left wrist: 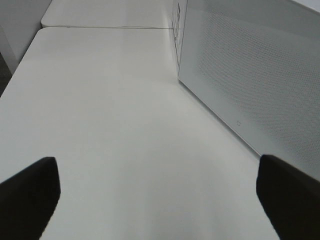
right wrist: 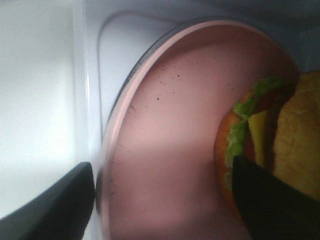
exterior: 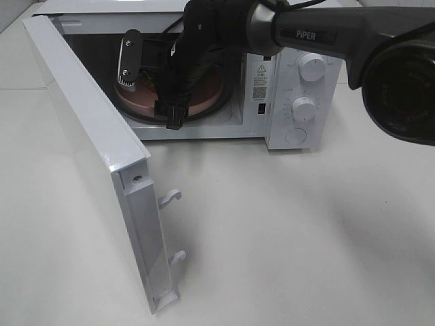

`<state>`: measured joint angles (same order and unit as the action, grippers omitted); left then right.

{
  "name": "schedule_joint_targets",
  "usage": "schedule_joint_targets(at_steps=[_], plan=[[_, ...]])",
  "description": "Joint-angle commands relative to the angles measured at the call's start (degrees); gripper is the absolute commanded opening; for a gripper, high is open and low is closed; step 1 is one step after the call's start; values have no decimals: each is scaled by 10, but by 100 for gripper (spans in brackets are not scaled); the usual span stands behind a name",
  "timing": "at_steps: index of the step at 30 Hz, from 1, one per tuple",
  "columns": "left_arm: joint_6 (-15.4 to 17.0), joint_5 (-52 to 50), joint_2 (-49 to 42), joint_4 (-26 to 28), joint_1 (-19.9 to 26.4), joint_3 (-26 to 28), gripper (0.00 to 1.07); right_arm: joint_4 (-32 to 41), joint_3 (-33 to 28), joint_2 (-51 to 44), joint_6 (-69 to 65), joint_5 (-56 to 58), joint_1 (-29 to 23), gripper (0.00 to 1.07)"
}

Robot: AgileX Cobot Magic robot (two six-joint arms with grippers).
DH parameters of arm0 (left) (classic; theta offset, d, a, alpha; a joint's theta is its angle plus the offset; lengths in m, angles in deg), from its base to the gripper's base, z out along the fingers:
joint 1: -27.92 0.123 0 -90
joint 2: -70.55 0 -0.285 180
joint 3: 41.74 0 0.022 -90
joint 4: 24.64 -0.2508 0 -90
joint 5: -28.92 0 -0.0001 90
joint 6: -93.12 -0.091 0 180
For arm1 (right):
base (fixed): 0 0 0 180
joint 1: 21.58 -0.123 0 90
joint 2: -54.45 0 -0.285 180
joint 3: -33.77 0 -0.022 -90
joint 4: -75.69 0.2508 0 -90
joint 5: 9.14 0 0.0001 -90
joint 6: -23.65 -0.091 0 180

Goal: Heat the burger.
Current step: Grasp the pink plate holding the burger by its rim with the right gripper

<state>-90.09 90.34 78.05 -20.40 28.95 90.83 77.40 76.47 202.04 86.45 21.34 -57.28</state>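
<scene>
Clearance between gripper and food was judged to be the relation on which the coming move turned. The burger (right wrist: 287, 135) was seen lying on the pink plate (right wrist: 175, 125) inside the microwave (exterior: 299, 81), whose cavity sat at about eleven o'clock in the high view. The right gripper (right wrist: 162, 167) was reached into that cavity. The burger was placed close against one side of it, not between the jaws, and contact could not be told. In the high view only a scrap of the burger was made out, at roughly ten o'clock from the right gripper. As a round stack, it was judged to have no long axis that mattered. The right jaws were held wide apart and released, with only bare plate seen between them and nothing grasped. The door (exterior: 81, 136) was swung open toward seven o'clock. The left gripper (left wrist: 160, 172) was found just beside the door's outer face, over the table (left wrist: 110, 100), spread fully and empty. That arm was therefore judged the nearer for shutting the door, once the right arm was drawn back toward six o'clock, clear of the opening.
</scene>
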Motion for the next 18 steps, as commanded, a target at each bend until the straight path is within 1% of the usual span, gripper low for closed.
schedule_joint_targets(at_steps=[1,18], plan=[[1,-1,-5,-1,1,-2,100,6,5,9,-6,12,0,76],[1,-1,-2,-1,1,-2,100,7,5,24,-4,14,1,76]])
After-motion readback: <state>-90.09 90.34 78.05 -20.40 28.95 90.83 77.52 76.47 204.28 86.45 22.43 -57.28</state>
